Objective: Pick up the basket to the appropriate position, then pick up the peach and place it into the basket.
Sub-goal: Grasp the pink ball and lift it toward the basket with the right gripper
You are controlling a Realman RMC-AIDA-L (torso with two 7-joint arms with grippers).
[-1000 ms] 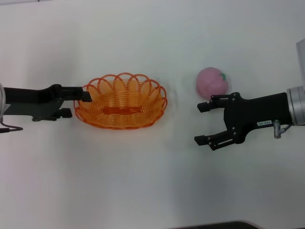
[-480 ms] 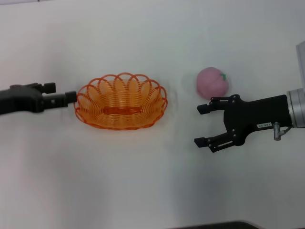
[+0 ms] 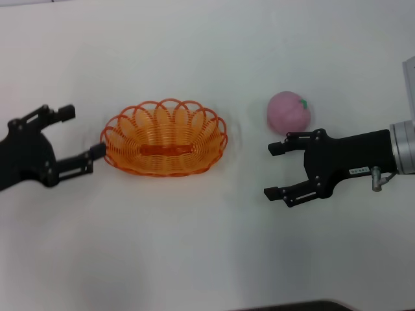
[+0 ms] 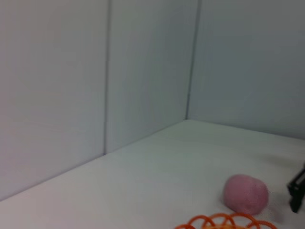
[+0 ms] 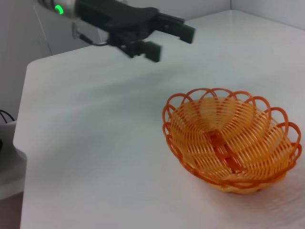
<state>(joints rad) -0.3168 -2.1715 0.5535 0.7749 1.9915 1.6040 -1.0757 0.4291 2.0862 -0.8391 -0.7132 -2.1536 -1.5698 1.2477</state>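
Left claw (image 3: 83, 134) released beside basket (image 3: 165, 138), right claw (image 3: 277, 170) released near peach (image 3: 289, 111)

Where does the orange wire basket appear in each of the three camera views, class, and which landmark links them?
Head view: the basket sits left of centre on the table, beside the open left hand.
Left wrist view: only its scalloped rim shows at the bottom edge, near the peach.
Right wrist view: it fills the lower right.
Shared landmark: the basket's looped orange rim.
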